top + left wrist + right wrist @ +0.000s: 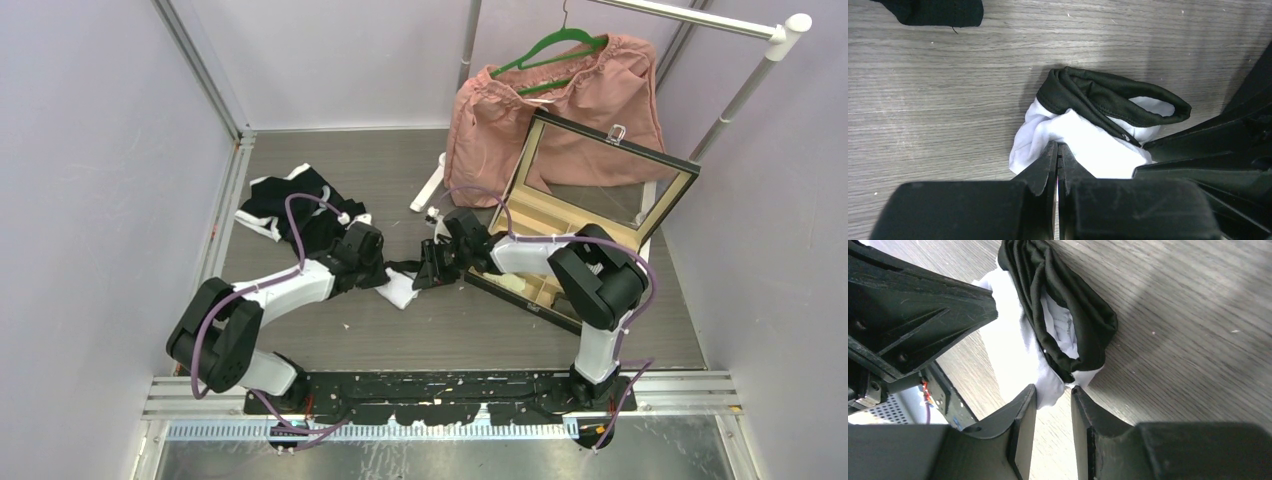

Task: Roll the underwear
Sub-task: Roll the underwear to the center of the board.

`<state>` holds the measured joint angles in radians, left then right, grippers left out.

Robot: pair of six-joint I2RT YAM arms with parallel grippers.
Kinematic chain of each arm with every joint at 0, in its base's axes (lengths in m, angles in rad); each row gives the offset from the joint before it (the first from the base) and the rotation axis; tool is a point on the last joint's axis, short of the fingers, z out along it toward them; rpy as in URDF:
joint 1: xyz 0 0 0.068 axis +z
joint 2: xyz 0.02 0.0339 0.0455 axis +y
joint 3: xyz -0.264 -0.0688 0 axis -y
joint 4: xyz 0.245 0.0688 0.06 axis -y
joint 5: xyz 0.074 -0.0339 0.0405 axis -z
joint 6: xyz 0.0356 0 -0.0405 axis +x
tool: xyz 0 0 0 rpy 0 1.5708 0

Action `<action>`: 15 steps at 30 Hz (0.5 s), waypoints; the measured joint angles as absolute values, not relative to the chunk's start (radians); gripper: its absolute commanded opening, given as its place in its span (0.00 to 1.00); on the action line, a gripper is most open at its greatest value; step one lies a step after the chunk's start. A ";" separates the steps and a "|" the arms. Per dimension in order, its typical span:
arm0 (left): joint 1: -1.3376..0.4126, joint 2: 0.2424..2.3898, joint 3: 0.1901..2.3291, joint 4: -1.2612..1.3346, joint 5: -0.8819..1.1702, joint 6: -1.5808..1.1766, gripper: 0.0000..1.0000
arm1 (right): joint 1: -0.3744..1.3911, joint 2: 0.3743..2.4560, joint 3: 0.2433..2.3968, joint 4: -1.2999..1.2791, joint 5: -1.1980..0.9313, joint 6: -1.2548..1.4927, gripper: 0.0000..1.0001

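Note:
The underwear [401,291] is a small bunched white brief with a black waistband, lying on the wooden table between both arms. In the left wrist view the underwear [1088,135] sits right at my left gripper [1057,146], whose jaws are pressed together on a pucker of its white cloth. My left gripper [384,273] comes at it from the left. My right gripper [1054,390] stands open, the white edge of the underwear [1058,325] just between its tips, not pinched. It [426,272] reaches in from the right.
More black and white briefs [295,205] lie in a pile at the back left. An open display box with a glass lid [590,200] stands right of centre. A pink garment [560,110] on a green hanger [550,45] hangs from a rack [745,95] behind it.

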<state>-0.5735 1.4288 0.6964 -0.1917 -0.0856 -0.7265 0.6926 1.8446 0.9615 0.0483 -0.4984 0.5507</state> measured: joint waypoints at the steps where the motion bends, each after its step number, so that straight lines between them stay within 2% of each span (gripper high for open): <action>1: -0.574 1.425 0.690 -0.186 -0.084 -0.729 0.01 | 0.693 1.842 0.968 0.030 -0.490 0.540 0.36; 15: -0.574 1.232 0.509 -0.167 -0.043 -0.802 0.01 | 0.746 1.839 1.087 -0.187 -0.356 0.381 0.37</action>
